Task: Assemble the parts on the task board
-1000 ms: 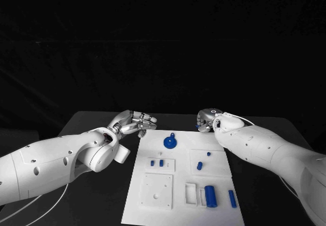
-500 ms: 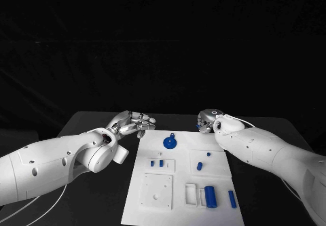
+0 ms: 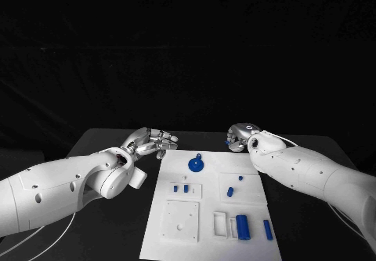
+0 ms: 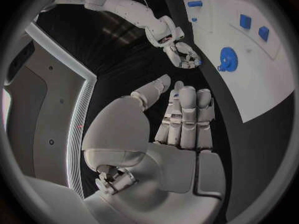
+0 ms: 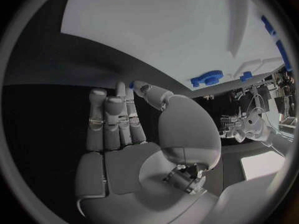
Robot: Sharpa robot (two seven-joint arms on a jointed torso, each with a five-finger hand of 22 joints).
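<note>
The white task board (image 3: 182, 249) lies in the middle of the black table. At its far end sits a blue gear-like part (image 3: 195, 164), which the wrist views also catch (image 4: 228, 59) (image 5: 206, 78). Small blue pegs (image 3: 180, 188) (image 3: 230, 191) stand mid-board, and a blue cylinder (image 3: 243, 227) and a thin pin (image 3: 268, 229) lie near the front. My right hand (image 3: 239, 136) hovers past the board's far right corner, pinching a small blue part (image 4: 196, 62) at its fingertips. Off the far left corner my left hand (image 3: 154, 141) is held up with half-curled, empty fingers (image 4: 186, 117).
White raised blocks (image 3: 182, 220) (image 3: 220, 224) sit on the board's near half. Bare black table (image 3: 117, 217) flanks the board on both sides, partly covered by my white forearms.
Both hands have barely moved. The right hand has risen slightly with the small blue part still in its fingertips; the left hand has drifted a little to the left.
</note>
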